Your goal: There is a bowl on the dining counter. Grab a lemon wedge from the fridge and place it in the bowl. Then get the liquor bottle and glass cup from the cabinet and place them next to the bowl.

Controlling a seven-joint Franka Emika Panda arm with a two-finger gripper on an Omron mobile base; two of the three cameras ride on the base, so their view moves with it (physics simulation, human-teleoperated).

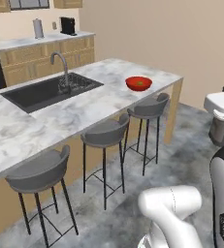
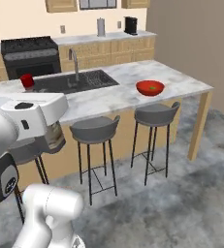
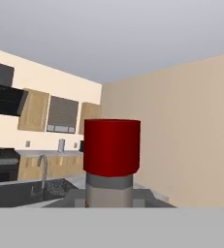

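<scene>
In the hand view, directly before the camera, we see the liquor bottle (image 3: pixel 111 160), its red cap and grey neck rising between the end effector's fingers, so the end effector is closed on the bottle. The right base view adds the same cap (image 2: pixel 27 81) above the white hand, left of the sink (image 2: pixel 74 81). Both base views show the bowl (image 1: pixel 138 83) on the desk (image 1: pixel 99 104) past the tap (image 1: pixel 60 65), holding the lemon wedge (image 1: pixel 140 83), with three stools (image 1: pixel 106 133) below.
</scene>
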